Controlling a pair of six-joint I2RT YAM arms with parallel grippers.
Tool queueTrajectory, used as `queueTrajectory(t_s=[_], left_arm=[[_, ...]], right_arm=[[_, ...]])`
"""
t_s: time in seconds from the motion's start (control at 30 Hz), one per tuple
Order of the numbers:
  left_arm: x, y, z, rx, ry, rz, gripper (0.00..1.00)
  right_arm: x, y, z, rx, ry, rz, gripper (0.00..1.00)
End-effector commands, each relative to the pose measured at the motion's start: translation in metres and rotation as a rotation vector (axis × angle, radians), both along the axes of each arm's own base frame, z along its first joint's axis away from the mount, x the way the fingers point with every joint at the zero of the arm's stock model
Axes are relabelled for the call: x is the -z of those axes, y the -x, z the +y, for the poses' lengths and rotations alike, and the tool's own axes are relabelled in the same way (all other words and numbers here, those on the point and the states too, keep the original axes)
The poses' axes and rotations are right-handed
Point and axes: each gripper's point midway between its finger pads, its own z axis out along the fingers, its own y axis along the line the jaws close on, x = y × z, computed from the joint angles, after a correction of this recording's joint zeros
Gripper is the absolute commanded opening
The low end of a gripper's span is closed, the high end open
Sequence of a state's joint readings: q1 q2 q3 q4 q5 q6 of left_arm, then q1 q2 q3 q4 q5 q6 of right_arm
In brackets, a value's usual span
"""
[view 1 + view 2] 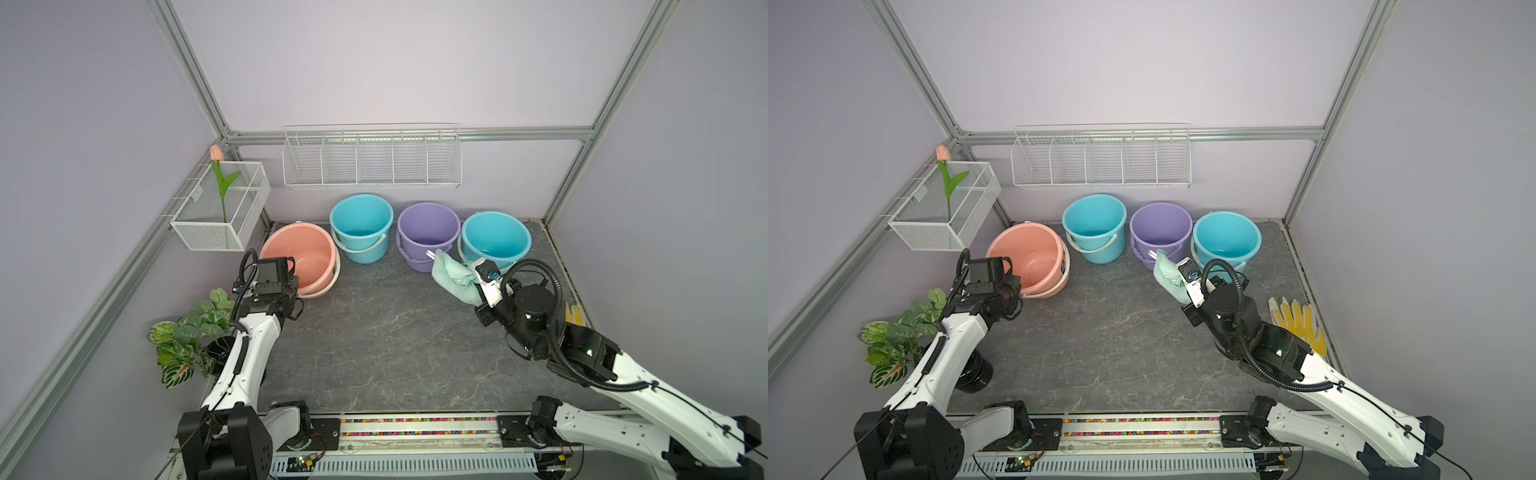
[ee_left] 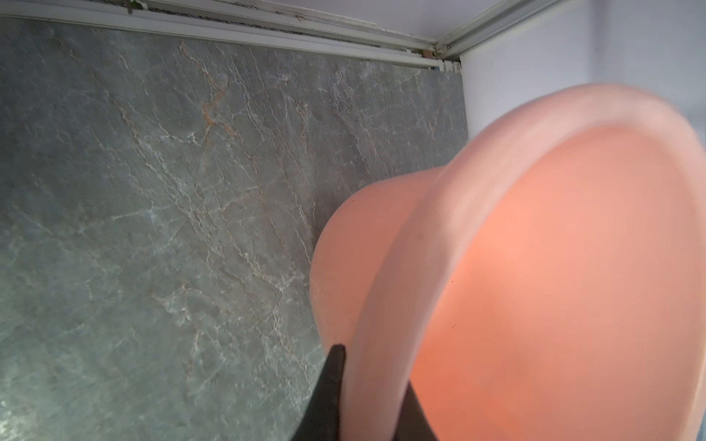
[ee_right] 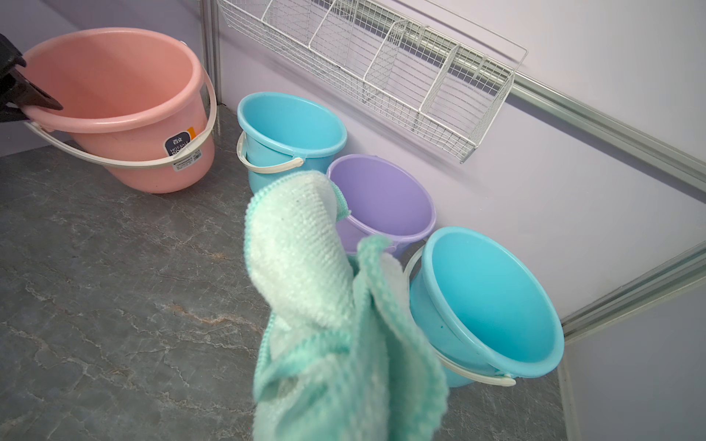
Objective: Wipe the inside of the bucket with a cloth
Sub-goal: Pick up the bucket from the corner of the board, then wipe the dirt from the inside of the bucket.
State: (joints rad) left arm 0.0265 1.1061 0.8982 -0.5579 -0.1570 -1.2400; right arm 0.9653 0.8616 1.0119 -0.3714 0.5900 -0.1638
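- The left gripper [image 2: 374, 368] is clenched on the rim of the pink bucket [image 1: 309, 249]. In the left wrist view one dark finger [image 2: 332, 385] lies against the outer wall and the other sits inside, with the rim pinched between them.
- The pink bucket stands at the left end of the row, near the corner. In the right wrist view it looks tipped toward the left arm, and its white handle hangs low around the side.
- The right gripper [image 1: 473, 276] is closed on the cloth [image 1: 451, 276]. Its fingertips are buried in the folds and cannot be seen.
- The cloth, mint green and bunched, is held up off the table [image 1: 374, 332]. It hangs just in front of the purple bucket [image 1: 428, 228] and the right-hand teal bucket [image 1: 496, 239], outside both. Its small white tag [image 1: 430, 252] shows at the far corner in a top view.
- A second teal bucket [image 1: 361, 218] stands between the pink and purple ones.
- A yellow-and-white glove [image 1: 1300, 322] lies flat on the table beside the right arm, apart from the cloth.
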Motion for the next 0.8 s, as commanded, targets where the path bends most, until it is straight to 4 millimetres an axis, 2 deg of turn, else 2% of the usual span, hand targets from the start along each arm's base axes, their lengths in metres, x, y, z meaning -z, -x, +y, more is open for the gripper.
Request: queueTrajectory(t_s=[0.0,0.17,0.37,0.57,0.77], left_arm=[[-0.009,0.021,-0.017,0.13,0.009,0.002,0.06],[-0.018,0.051,-0.045,0.315,0.037,0.006,0.03],[-0.012,0.078,-0.101,0.612,0.067,0.103,0.02],[-0.011,0.094,-0.16,0.89,0.011,0.217,0.02],[-0.006,0.102,-0.213,1.148,-0.076,0.329,0.02]], right_arm=[[-0.014,0.001,-0.006,0.018,-0.038,-0.019,0.07],[-0.016,-0.002,-0.012,0.052,-0.023,-0.029,0.07],[-0.014,-0.01,-0.023,0.11,0.001,-0.004,0.07],[-0.019,-0.018,-0.044,0.186,-0.027,0.021,0.07],[-0.023,-0.017,-0.052,0.205,-0.042,0.027,0.07]])
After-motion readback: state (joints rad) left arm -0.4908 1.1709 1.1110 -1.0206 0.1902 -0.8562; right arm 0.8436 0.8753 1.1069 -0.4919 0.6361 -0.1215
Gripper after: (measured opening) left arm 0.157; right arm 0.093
